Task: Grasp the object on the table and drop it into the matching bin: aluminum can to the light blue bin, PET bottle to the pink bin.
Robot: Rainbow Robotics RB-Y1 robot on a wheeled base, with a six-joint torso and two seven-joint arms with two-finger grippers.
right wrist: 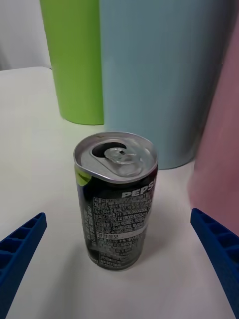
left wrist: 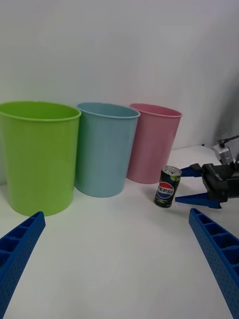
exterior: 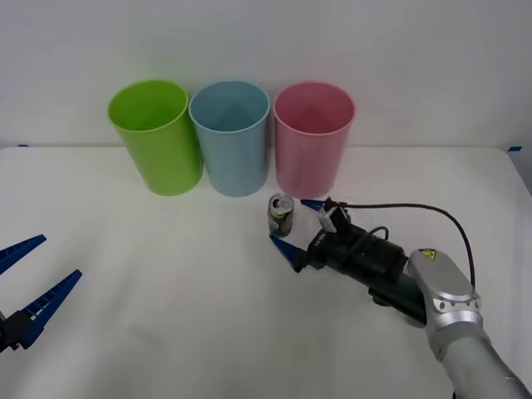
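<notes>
the right gripper [exterior: 298, 224] has its fingers spread wide just right of the upright pepsi can [exterior: 280, 214], which stands on the table [exterior: 166, 283] near the light blue bin [exterior: 231, 137]. an off-centre closure could topple it. the left gripper [exterior: 29, 278] idles open, far left.

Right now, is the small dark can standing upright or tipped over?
Upright: the small dark aluminium can rests on its base on the white table, silver top facing up.

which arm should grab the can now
Right. The right gripper is open with a finger on each side of the upright aluminum can, just in front of the light blue bin. The left gripper hangs open near the table's left edge, far from the can.
</notes>
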